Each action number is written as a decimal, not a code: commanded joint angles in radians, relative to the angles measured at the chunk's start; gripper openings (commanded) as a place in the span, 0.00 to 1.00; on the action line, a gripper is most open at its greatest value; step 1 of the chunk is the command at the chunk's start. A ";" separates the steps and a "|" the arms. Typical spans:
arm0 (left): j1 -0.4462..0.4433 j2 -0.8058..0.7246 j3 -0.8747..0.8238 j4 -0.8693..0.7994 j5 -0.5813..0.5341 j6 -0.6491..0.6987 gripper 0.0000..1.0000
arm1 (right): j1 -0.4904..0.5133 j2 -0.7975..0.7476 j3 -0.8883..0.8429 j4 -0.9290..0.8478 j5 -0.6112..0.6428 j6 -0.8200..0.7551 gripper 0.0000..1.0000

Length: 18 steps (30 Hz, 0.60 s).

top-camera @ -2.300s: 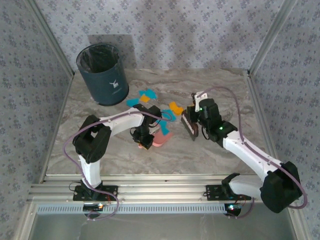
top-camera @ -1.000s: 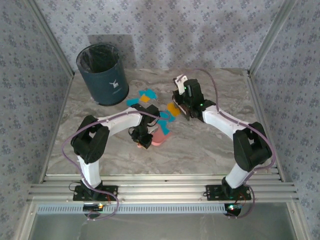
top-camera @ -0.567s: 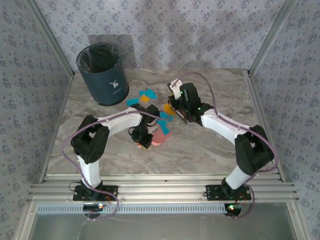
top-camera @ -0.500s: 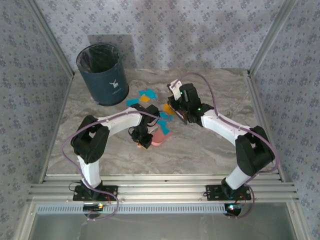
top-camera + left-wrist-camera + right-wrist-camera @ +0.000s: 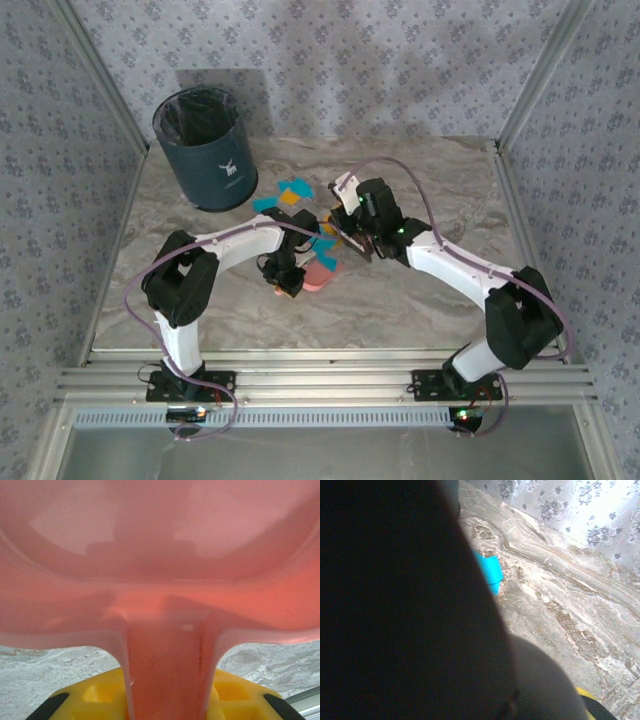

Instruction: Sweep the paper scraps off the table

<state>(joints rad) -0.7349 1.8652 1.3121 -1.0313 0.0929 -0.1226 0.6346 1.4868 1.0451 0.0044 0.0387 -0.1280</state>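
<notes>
We see the left arm rise from its base at the near edge of the table (image 5: 430,300), fold at the elbow and send its white forearm toward the middle. There the wrist bends back toward the near edge. The left gripper (image 5: 288,278) is clamped on the handle of the pink dustpan (image 5: 322,272), which lies flat near the centre with its mouth facing the far right. In the left wrist view the yellow fingers (image 5: 90,695) sit either side of that handle, pressed against it, and the pan's back wall (image 5: 160,555) is too close to show anything beyond it.

The right arm stretches from its base at the near edge, elbow out toward the right edge, with its forearm running diagonally to the table's middle. The right gripper (image 5: 358,222) is closed on a dark brush (image 5: 350,240), tilted down just beyond the dustpan's mouth (we cannot make out whether the bristles touch the surface).

The paper scraps (image 5: 290,193) lie partly in a teal and orange cluster toward the far edge, near a dark blue trash bin (image 5: 202,148) in the far left corner. A few teal pieces lie at the dustpan's mouth, between pan and brush. The arms cover some scraps there, so we cannot count them. In the right wrist view the brush (image 5: 395,605) is a black blur, with one teal scrap (image 5: 490,572) at its edge.
</notes>
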 commanded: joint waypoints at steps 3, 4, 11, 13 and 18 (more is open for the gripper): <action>0.005 -0.010 -0.001 -0.021 0.001 0.002 0.00 | 0.031 -0.062 -0.039 -0.089 -0.065 0.026 0.00; 0.005 -0.011 -0.002 -0.021 0.001 0.002 0.00 | 0.035 -0.070 -0.046 -0.094 -0.071 0.028 0.00; 0.006 -0.018 -0.005 -0.024 -0.009 -0.002 0.00 | 0.060 -0.155 -0.094 -0.115 -0.069 0.045 0.00; 0.005 -0.024 -0.007 -0.026 -0.010 -0.002 0.00 | 0.062 -0.179 -0.109 -0.111 -0.054 0.045 0.00; 0.004 -0.034 -0.013 -0.029 -0.008 0.000 0.00 | 0.062 -0.222 -0.135 -0.084 -0.054 0.052 0.00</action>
<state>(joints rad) -0.7349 1.8599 1.3102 -1.0306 0.0895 -0.1230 0.6853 1.2987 0.9226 -0.0795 -0.0010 -0.0940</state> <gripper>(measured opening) 0.277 0.251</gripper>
